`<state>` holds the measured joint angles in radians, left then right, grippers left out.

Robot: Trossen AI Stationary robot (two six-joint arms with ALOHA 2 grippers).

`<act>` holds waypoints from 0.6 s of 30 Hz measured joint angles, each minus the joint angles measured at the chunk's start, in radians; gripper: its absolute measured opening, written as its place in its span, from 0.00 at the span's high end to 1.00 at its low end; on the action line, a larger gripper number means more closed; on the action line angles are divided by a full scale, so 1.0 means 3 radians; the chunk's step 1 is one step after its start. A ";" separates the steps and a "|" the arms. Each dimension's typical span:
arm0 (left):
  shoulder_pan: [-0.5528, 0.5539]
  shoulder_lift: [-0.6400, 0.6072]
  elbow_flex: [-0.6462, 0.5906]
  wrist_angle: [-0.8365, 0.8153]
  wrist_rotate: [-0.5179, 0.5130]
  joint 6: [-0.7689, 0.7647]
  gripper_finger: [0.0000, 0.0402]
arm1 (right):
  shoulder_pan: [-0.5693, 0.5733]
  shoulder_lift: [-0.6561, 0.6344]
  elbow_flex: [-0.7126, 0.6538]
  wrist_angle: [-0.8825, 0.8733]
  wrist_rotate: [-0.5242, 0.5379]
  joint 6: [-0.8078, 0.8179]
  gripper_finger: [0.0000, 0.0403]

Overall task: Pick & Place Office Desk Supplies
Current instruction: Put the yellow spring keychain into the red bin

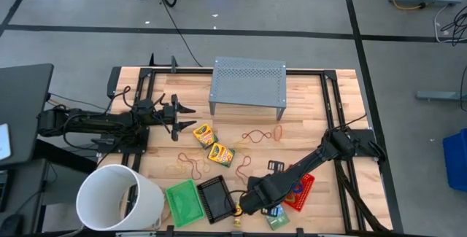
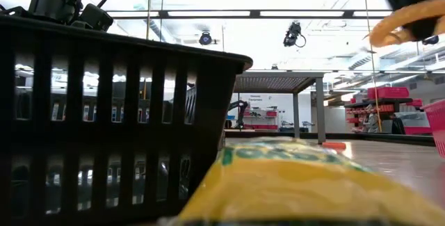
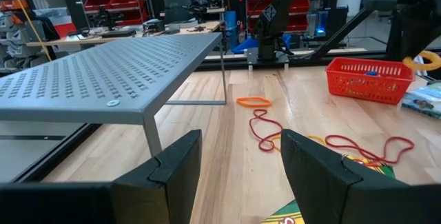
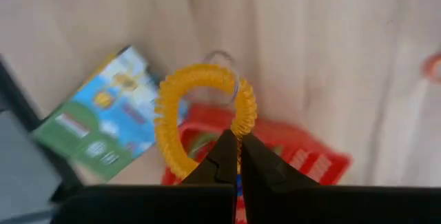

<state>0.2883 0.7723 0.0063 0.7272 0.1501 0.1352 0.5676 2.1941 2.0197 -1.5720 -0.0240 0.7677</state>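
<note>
A yellow coiled plastic ring (image 4: pixel 204 117) is pinched at its lower edge between the closed fingertips of the right gripper (image 4: pixel 238 143), and it is held in the air above the wooden table (image 1: pixel 306 113). In the right wrist view, a small red mesh tray (image 4: pixel 303 154) is seen below and partly behind the ring, with a green and blue picture box (image 4: pixel 110 124) lying beside it on the wood.

From above, the right gripper (image 1: pixel 246 202) is found near the front edge of the table, between a black mesh tray (image 1: pixel 216 198) and the red mesh tray (image 1: pixel 301 191); a green mesh tray (image 1: pixel 184 202) sits just beside the black one.

For the step to be done well, the pinch should probably be kept firm on the thin coil, the ring carried level over the chosen tray, and the hold let go only once the ring hangs inside the rim, since a springy coil is likely to bounce out.

The left gripper (image 3: pixel 238 158) waits with its fingers apart and empty at the table's left side, near a grey perforated metal stand (image 3: pixel 117 72).
</note>
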 joint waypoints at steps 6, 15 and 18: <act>0.0000 0.0000 0.0000 0.0004 0.0018 -0.0007 0.49 | 0.0005 -0.0003 -0.0001 0.0003 -0.0608 0.0191 1.00; -0.0001 0.0000 0.0000 0.0005 0.0093 -0.0025 0.49 | 0.0024 -0.0009 -0.0602 0.0004 -0.1304 0.0365 0.99; -0.0001 0.0000 0.0001 0.0005 0.0112 -0.0025 0.49 | 0.0046 -0.0009 -0.0925 0.0000 -0.1485 0.0300 0.99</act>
<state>0.2878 0.7723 0.0065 0.7288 0.1836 0.1276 0.5813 2.1914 1.7422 -1.5721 -0.4695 0.8577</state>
